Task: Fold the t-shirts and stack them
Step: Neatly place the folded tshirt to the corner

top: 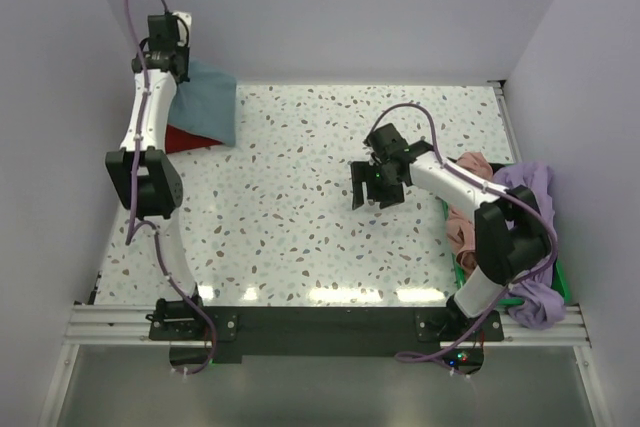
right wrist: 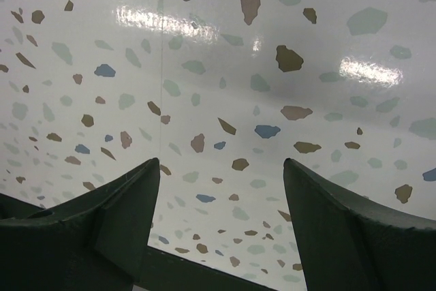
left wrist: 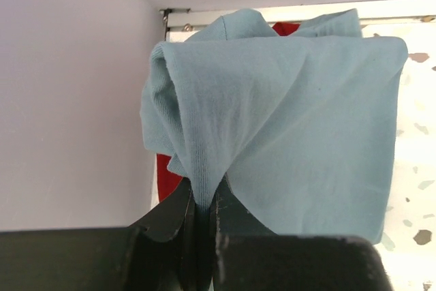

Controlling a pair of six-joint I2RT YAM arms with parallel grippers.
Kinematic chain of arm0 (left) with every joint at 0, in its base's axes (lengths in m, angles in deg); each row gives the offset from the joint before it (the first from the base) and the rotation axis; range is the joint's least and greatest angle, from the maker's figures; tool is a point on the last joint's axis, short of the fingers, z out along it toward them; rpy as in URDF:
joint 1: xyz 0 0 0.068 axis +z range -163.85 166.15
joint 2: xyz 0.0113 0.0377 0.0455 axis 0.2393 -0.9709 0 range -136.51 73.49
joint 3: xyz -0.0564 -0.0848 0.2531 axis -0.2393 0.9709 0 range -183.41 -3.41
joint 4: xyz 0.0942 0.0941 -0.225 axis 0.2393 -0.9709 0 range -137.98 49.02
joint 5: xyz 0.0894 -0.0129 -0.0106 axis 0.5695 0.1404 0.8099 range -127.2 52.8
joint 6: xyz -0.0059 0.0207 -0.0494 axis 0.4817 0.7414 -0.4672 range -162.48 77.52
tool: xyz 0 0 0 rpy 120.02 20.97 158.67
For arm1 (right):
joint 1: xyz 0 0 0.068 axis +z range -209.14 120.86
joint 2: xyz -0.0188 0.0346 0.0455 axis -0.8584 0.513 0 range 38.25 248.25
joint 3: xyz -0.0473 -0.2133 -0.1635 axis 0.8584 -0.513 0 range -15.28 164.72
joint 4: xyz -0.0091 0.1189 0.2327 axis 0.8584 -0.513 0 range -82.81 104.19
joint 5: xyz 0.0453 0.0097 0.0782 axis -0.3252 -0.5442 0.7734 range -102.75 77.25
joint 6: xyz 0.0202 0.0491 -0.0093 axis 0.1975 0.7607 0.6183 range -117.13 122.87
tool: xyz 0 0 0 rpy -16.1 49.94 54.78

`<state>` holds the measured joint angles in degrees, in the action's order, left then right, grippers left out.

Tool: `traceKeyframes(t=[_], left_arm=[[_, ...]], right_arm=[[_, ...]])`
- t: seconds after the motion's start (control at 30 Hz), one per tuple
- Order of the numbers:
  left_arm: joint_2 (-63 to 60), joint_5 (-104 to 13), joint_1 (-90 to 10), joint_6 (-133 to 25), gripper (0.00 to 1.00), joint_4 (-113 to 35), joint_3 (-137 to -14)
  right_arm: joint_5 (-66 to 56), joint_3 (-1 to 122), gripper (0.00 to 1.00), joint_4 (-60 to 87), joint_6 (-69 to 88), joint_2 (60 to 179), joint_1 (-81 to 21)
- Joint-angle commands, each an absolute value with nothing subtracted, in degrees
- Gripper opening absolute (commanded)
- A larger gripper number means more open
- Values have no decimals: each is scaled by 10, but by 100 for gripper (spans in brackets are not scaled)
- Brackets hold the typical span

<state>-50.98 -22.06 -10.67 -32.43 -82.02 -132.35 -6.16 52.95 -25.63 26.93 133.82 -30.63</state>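
Note:
My left gripper is at the far left corner of the table, shut on a fold of the slate-blue t-shirt, which hangs from it over the red t-shirt. In the left wrist view the blue cloth is pinched at the gripper, with red cloth behind. My right gripper is open and empty over the middle of the table; its wrist view shows the gripper over bare speckled tabletop. Salmon-pink and lavender t-shirts lie bunched at the right edge.
A green bin edge shows under the lavender cloth at the right. Pale walls enclose the table on the left, back and right. A metal rail runs along the near edge by the arm bases.

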Motion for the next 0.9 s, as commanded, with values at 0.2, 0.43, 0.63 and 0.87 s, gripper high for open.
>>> traceKeyframes(t=[0.2, 0.43, 0.63, 0.87], left_arm=[[-539, -274, -28, -365, 0, -762, -1318], [-582, -281, 10, -397, 22, -753, -1338], [-570, -216, 27, -445, 100, -764, -1333], [-412, -223, -13, -459, 100, -703, -1181]], right_arm=[[-67, 520, 76, -264, 277, 1302, -299], [-60, 520, 76, -268, 283, 1294, -288], [-72, 527, 77, -274, 290, 1269, -278], [-107, 526, 78, -272, 289, 1218, -277]])
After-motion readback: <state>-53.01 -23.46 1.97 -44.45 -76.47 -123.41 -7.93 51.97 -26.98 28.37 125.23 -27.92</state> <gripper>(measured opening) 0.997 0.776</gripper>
